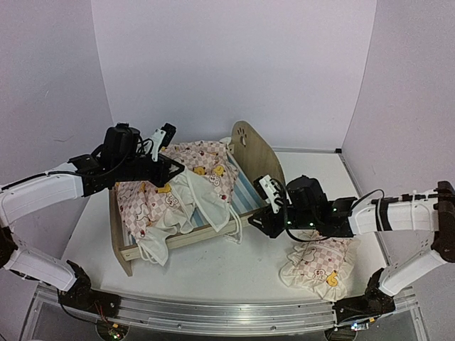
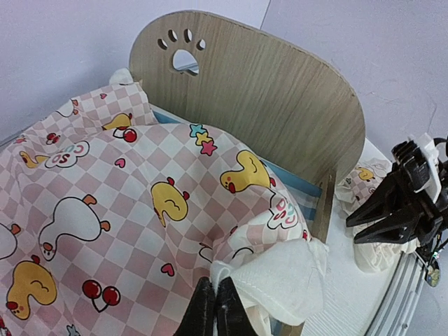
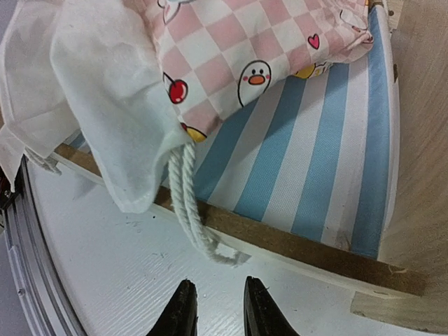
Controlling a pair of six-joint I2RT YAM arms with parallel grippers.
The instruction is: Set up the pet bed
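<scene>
The pet bed (image 1: 245, 153), a small light-wood frame with a blue-and-white striped base (image 3: 308, 154), sat at the middle of the white table (image 1: 213, 277). Its long axis ran on a diagonal. The low footboard (image 1: 118, 238) pointed toward the near left, and the rounded headboard with paw-print cutouts (image 2: 266, 98) pointed toward the far right. A frilled pink-checked quilt printed with ducks (image 1: 206, 174) lay bunched over most of the base, with part of its white underside turned up. The small matching frilled pillow (image 1: 316, 266) lay on the table near the right arm, apart from the bed.

I saw the left gripper (image 2: 214, 308) with its jaws together, tips at the quilt's white fold. I could not tell whether any cloth was pinched between them. The right gripper (image 3: 220, 308) hung over bare table just beside the bed's wooden side rail (image 3: 280, 245), jaws a little apart and holding nothing. A white cord loop (image 3: 192, 210) from the quilt dangled over the rail just ahead of them.
</scene>
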